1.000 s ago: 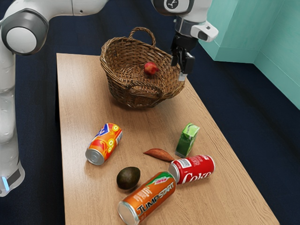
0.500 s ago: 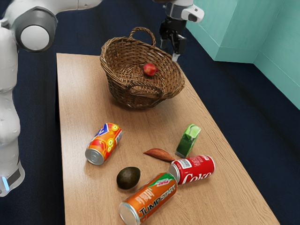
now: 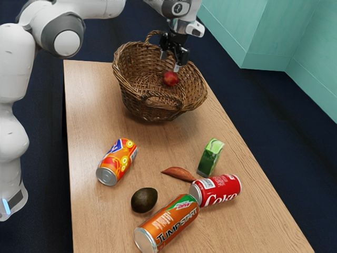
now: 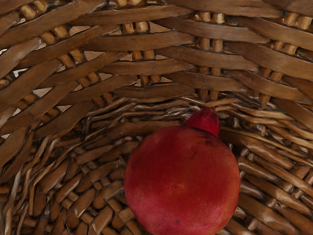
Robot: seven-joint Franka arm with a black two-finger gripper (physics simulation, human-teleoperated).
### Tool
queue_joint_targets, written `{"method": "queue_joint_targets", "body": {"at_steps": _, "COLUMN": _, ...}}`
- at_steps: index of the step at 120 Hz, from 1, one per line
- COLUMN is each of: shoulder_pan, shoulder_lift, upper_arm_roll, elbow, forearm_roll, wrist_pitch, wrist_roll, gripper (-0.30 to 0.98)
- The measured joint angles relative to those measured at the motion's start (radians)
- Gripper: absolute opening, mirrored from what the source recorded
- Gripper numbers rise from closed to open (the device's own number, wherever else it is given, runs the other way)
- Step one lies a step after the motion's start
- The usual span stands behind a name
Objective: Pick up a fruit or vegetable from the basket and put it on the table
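My gripper [image 3: 170, 61] is over the wicker basket [image 3: 126, 71], its two fingertips apart with a gap between them. Just below the fingertips, a red pomegranate [image 3: 170, 79] lies inside the basket, and nothing is held. In the wrist view the pomegranate [image 4: 182, 181] rests against the woven basket [image 4: 146, 46], with its crown turned toward the wicker wall. The wooden table [image 3: 89, 116] carries the basket at its far end.
Nearer on the table are an orange-yellow can [image 3: 117, 162], a green carton [image 3: 210, 157], a reddish-brown sweet potato [image 3: 178, 173], an avocado [image 3: 144, 200], a red Coke can [image 3: 217, 190] and an orange Jumpstart can [image 3: 167, 223]. The basket's handle [image 3: 159, 35] arches up behind the gripper.
From beyond the basket's rim, my gripper has moved toward the exterior view's left and is now over the pomegranate. The pomegranate is still inside the basket.
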Motion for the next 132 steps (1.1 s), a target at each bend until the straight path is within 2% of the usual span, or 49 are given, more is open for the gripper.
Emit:
{"method": "queue_joint_targets", "body": {"at_steps": 23, "shoulder_pan": -0.001, "shoulder_lift": 0.000, "upper_arm_roll": -0.002, "elbow": -0.065, "forearm_roll": 0.005, "wrist_pitch": 0.037, "wrist_roll": 0.011, "gripper": 0.69}}
{"method": "queue_joint_targets", "body": {"at_steps": 110, "shoulder_pan": -0.015, "shoulder_lift": 0.063, "upper_arm_roll": -0.003, "elbow": -0.066, "forearm_roll": 0.019, "wrist_pitch": 0.105, "wrist_roll": 0.032, "gripper": 0.68}}
{"method": "queue_joint_targets", "body": {"at_steps": 122, "shoulder_pan": -0.016, "shoulder_lift": 0.070, "upper_arm_roll": -0.003, "elbow": -0.067, "forearm_roll": 0.019, "wrist_pitch": 0.111, "wrist_roll": 0.032, "gripper": 0.66}}
{"method": "queue_joint_targets", "body": {"at_steps": 132, "shoulder_pan": -0.014, "shoulder_lift": 0.074, "upper_arm_roll": -0.003, "elbow": -0.068, "forearm_roll": 0.017, "wrist_pitch": 0.115, "wrist_roll": 0.032, "gripper": 0.57}}
